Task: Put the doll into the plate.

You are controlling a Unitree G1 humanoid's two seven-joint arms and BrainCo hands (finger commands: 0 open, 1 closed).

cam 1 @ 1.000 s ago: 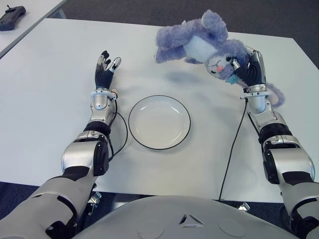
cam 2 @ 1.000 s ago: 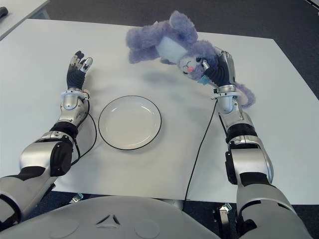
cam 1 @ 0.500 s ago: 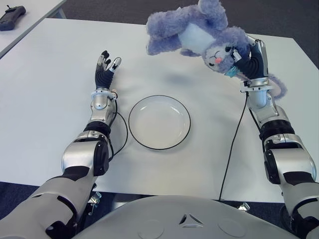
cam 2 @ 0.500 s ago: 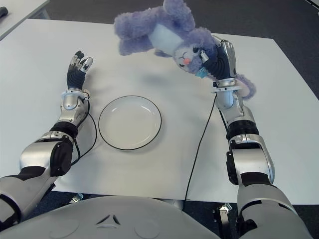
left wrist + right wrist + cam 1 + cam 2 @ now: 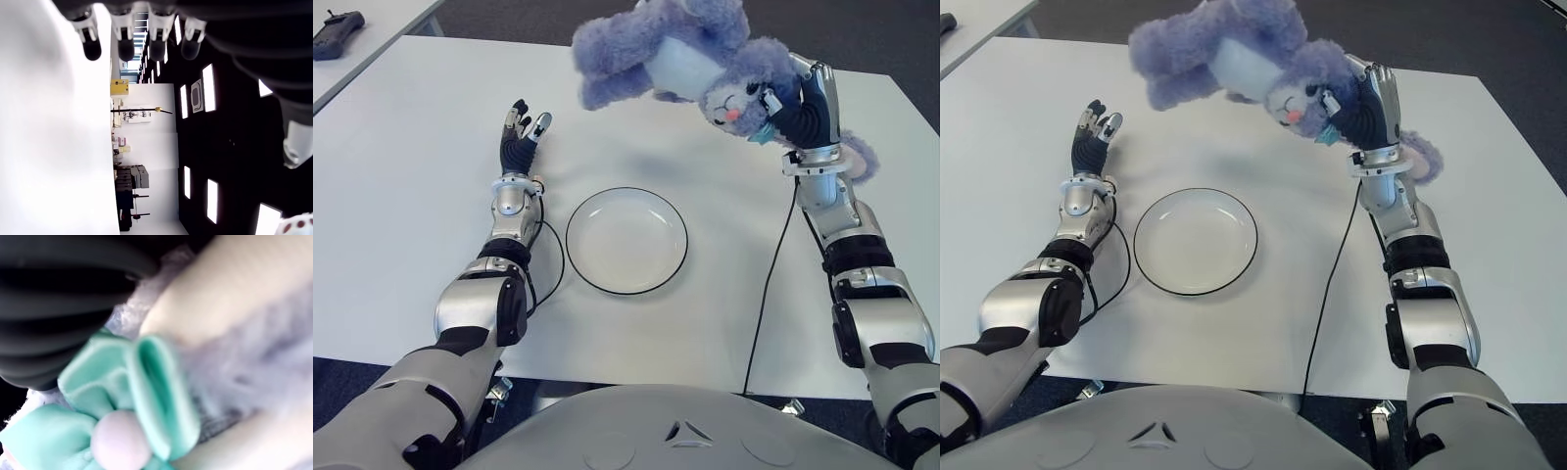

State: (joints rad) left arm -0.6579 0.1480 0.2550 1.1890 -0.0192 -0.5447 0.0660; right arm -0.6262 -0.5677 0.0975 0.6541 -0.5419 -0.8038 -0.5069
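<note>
Closest to the robot, the round white plate (image 5: 626, 241) with a dark rim sits on the white table (image 5: 401, 196). Nothing is in it yet. A thin black cable (image 5: 766, 294) runs across the table on the plate's right side.

A bit farther, on the plate's left, is the left hand (image 5: 522, 136). Its fingers (image 5: 92, 43) are stretched out straight and it holds nothing. It is not doing any work.

Farther back and on the right, the right hand (image 5: 800, 106) is up in the air. Its dark fingers (image 5: 58, 298) are wrapped around the doll (image 5: 675, 59), close to the doll's green bow (image 5: 132, 396). The doll is a fluffy purple toy with a white tummy. The hand grips it by the head end, and the body sticks out to the left. The doll does not touch the table. It hangs above the far part of the table, beyond the plate, not right over it.

At the far left corner, a dark remote (image 5: 335, 34) lies on another table.

So the picking up looks done. What is left, I think, is to bring the doll back toward the robot until it is over the plate, lower it, and let go.
</note>
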